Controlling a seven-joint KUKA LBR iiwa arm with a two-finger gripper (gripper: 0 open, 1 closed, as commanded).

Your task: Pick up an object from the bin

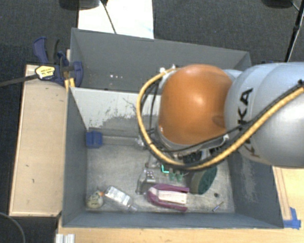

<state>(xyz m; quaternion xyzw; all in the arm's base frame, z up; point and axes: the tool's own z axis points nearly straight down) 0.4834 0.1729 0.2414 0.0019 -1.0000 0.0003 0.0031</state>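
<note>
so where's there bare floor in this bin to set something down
Bare floor lies at the left, between the blue block and the clear packet. It is crowded along the near wall: packet, purple-and-white thing, dark green disc.

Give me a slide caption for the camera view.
Tool low in the grey bin, left of a purple-and-white item and a dark green disc; blue block farther left.

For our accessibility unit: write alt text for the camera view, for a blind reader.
A robot arm with an orange wrist cover reaches down into a grey bin, ending beside a purple-and-white flat object by the bin's lower wall. A blue block lies apart, at the left wall.
</note>
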